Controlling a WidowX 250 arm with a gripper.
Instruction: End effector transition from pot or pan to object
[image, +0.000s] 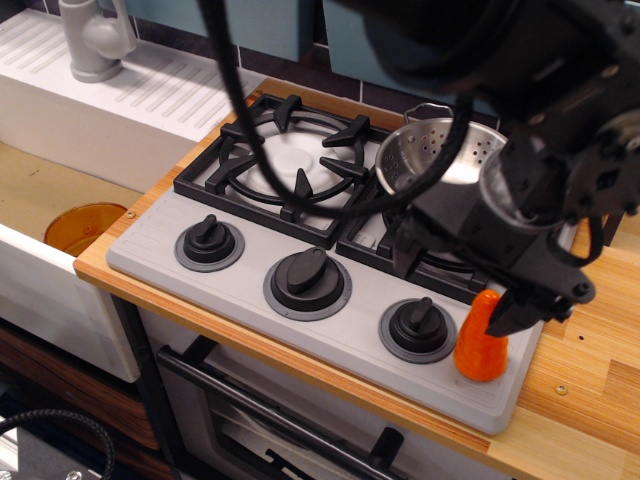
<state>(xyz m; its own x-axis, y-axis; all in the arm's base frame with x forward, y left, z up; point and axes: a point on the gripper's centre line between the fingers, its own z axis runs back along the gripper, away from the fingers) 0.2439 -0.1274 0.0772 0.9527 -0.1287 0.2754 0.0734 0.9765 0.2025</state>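
Nearest, the small bright orange ridged cone toy stands upright on the grey stove panel at the near right corner, just right of the rightmost black knob. The black two-fingered gripper hangs over it: one finger overlaps the cone's top from the right, the other is well to its left, so the claw is spread wide and empty. Whether a finger actually touches the cone cannot be told. Farther back, the shiny steel colander sits on the right burner grate, partly hidden by the arm. Judgement: transit from colander to cone looks essentially complete; centring over the cone and closing remain.
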